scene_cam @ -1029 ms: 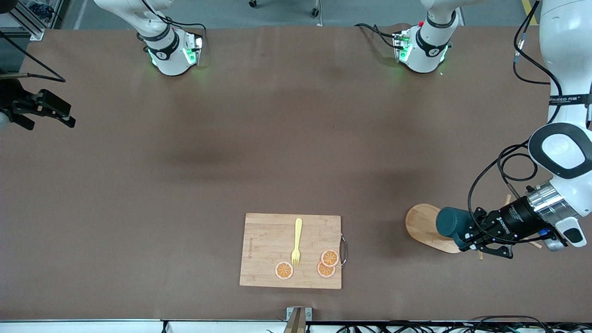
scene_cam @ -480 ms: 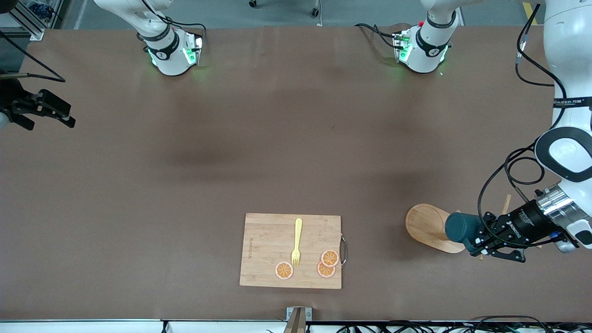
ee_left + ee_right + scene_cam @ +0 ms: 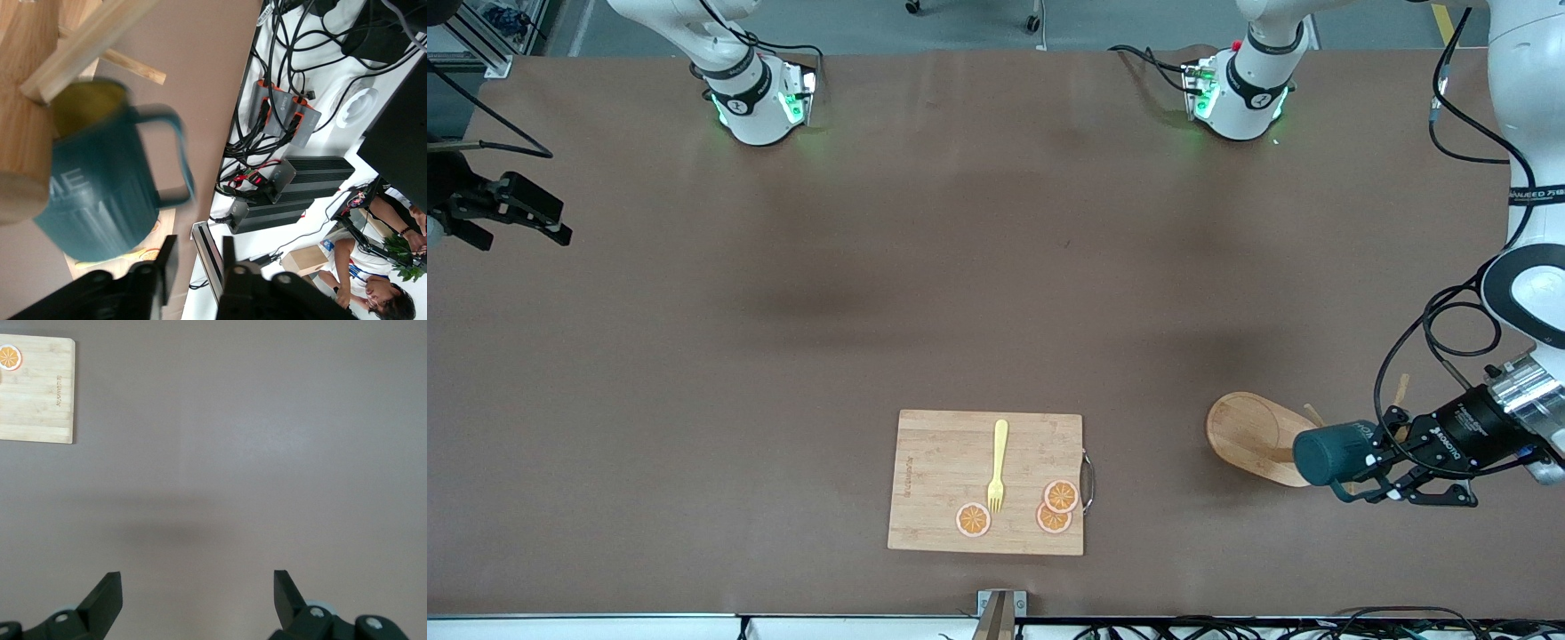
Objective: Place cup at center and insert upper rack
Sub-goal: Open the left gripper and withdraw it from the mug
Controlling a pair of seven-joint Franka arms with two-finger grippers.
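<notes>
front view | left gripper (image 3: 1374,476) over the table's left-arm end, at the cup (image 3: 1327,453), which hangs on a peg of the upper rack (image 3: 1254,437); grip state cannot tell | right gripper (image 3: 551,222) open, waiting at the right-arm end | progress: cup not at center, already inserted on the upper rack

Around the cutting board (image 3: 985,481), bare table (image 3: 925,267) gives you open passage. At the left arm's end, the upper rack (image 3: 1254,437), its pegs and the cup (image 3: 1334,454) obstruct access.
</notes>
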